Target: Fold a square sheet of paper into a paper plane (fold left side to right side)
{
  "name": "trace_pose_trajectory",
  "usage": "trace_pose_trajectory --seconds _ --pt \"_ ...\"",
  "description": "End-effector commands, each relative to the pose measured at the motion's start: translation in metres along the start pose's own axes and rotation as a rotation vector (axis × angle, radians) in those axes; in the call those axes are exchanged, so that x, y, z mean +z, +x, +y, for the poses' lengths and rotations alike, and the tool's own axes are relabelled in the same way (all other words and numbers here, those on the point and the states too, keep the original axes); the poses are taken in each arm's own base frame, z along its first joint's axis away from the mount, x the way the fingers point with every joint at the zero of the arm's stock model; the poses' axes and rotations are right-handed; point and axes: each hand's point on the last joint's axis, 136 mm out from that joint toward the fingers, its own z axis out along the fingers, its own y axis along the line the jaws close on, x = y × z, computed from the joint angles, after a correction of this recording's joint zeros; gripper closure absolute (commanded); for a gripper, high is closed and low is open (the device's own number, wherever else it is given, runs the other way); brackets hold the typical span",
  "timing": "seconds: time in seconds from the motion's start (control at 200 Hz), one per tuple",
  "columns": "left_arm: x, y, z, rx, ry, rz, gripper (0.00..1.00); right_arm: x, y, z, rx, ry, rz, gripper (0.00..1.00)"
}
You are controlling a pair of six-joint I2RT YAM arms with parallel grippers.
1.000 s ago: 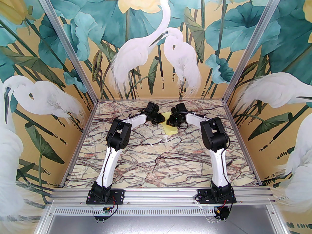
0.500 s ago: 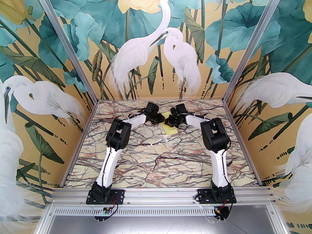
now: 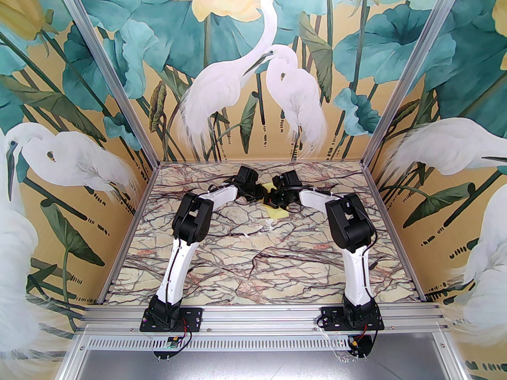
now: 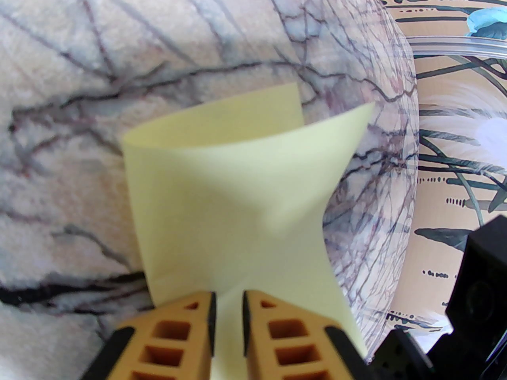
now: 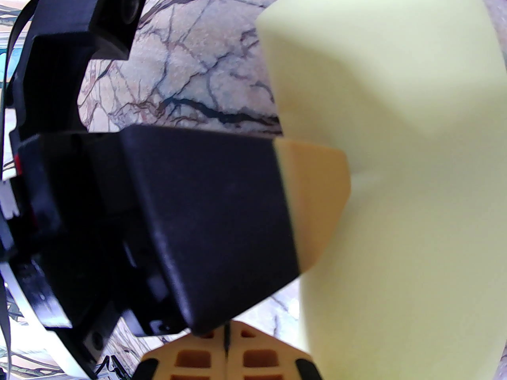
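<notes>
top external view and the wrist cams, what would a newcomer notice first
The egret-and-lotus mural covering the walls around the marble-patterned table. Next, the pale yellow square sheet of paper, curled over at the table's far middle, with the left gripper and right gripper crowded over it.

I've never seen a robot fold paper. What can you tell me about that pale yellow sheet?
The pale yellow square sheet of paper is thin, matte and unprinted. It is bent over in a soft curl, not creased, one corner raised, its lower layer lying on the marbled table. An orange fingertip of the left pincer touches it; whether it is gripped is unclear.
</notes>
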Motion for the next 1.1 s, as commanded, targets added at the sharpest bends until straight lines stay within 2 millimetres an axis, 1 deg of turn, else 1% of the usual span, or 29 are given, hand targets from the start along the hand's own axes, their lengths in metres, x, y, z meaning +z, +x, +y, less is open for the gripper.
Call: trace_pose_trajectory --seconds 0.0,0.22,0.485,0.57,0.795,0.925,0.995,1.06,1.095 --pt "0.013 0.02 0.017 -0.027 -0.03 0.052 0.79 0.006 0.008 -0.017 0.016 0.042 0.019 1.0" --pt "0.013 0.02 0.016 -0.027 -0.026 0.051 0.79 0.013 0.016 -0.035 0.028 0.095 0.045 1.0" --pt "0.013 0.021 0.017 -0.032 -0.026 0.053 0.79 0.017 0.022 -0.042 0.043 0.1 0.062 1.0" --pt "0.014 0.02 0.016 -0.034 -0.022 0.053 0.79 0.019 0.026 -0.048 0.058 0.116 0.078 1.0" --pt "0.015 0.022 0.017 -0.039 -0.024 0.054 0.78 0.019 0.032 -0.055 0.072 0.151 0.102 1.0" --pt "0.017 0.023 0.022 -0.052 -0.038 0.054 0.81 0.019 0.036 -0.061 0.084 0.176 0.121 1.0" --pt "0.018 0.024 0.027 -0.063 -0.058 0.057 0.86 0.02 0.039 -0.063 0.09 0.182 0.136 1.0" --pt "0.02 0.026 0.032 -0.073 -0.077 0.06 0.88 0.019 0.042 -0.064 0.092 0.188 0.146 1.0" --pt "0.021 0.027 0.035 -0.078 -0.087 0.062 0.9 0.019 0.045 -0.064 0.09 0.192 0.152 1.0"
